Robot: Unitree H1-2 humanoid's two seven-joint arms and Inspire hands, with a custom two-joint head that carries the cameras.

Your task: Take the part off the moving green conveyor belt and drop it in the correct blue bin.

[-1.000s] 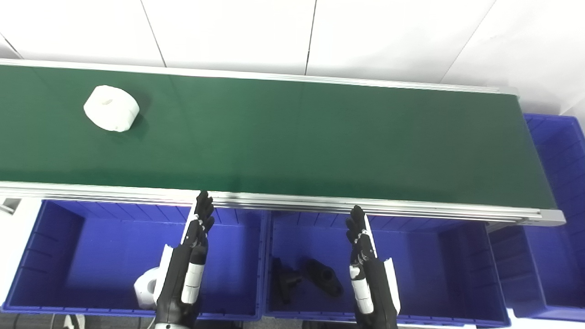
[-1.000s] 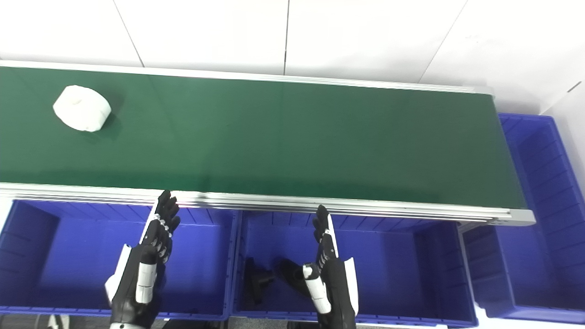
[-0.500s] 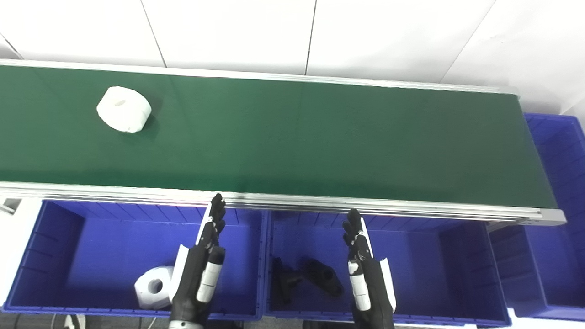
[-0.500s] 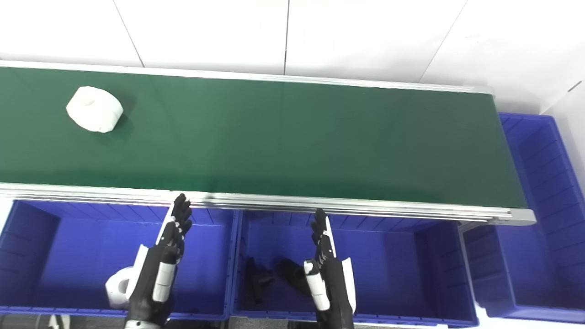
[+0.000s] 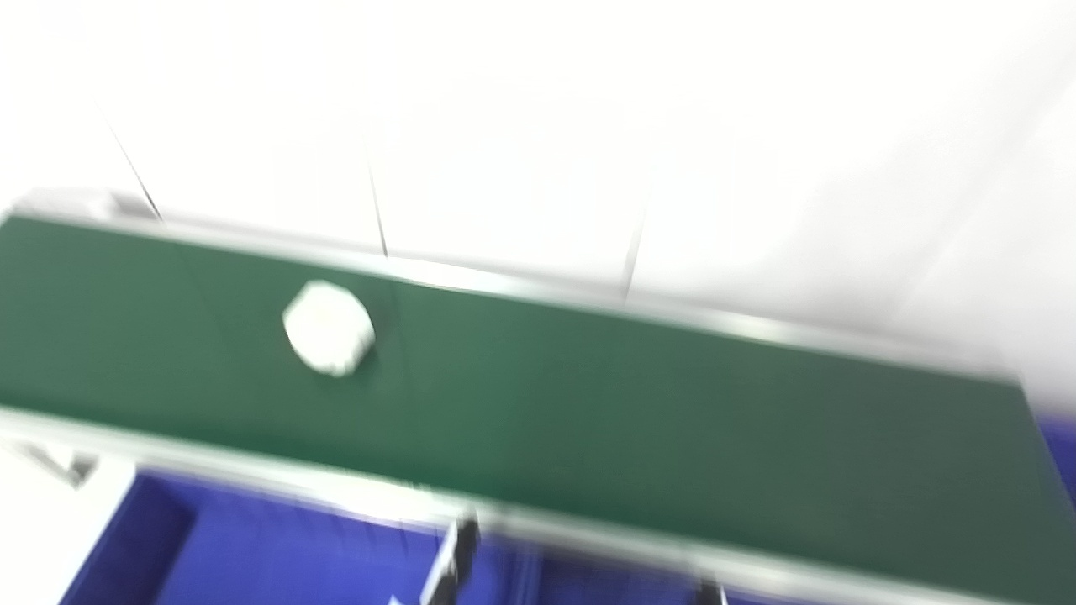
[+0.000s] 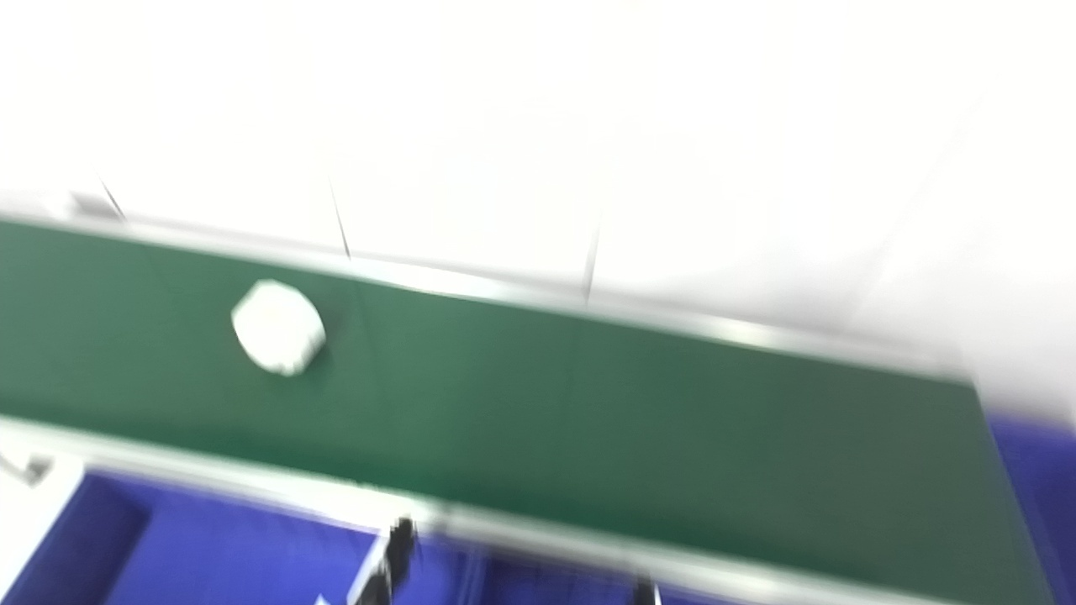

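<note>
Picture: badly blurred and tilted
Part: a white round part (image 5: 328,327) is seen left of middle on the green belt (image 5: 639,403)
Bin: a blue bin (image 5: 252,559) is seen at lower left; below the belt
Left hand (image 6: 391,555): only dark fingertips are seen at the bottom edge; open or closed cannot be told
Right hand (image 5: 708,592): a tiny tip is seen at the bottom edge; its state cannot be told

1. A white panelled wall (image 5: 521,126) fills the upper part of both views, badly blurred.
2. Thin dark seams (image 5: 376,210) run down the wall between its panels, slanting a little.
3. A small grey bracket (image 5: 71,466) sits at the lower left on a white surface (image 5: 34,538); the blur hides its detail.
</note>
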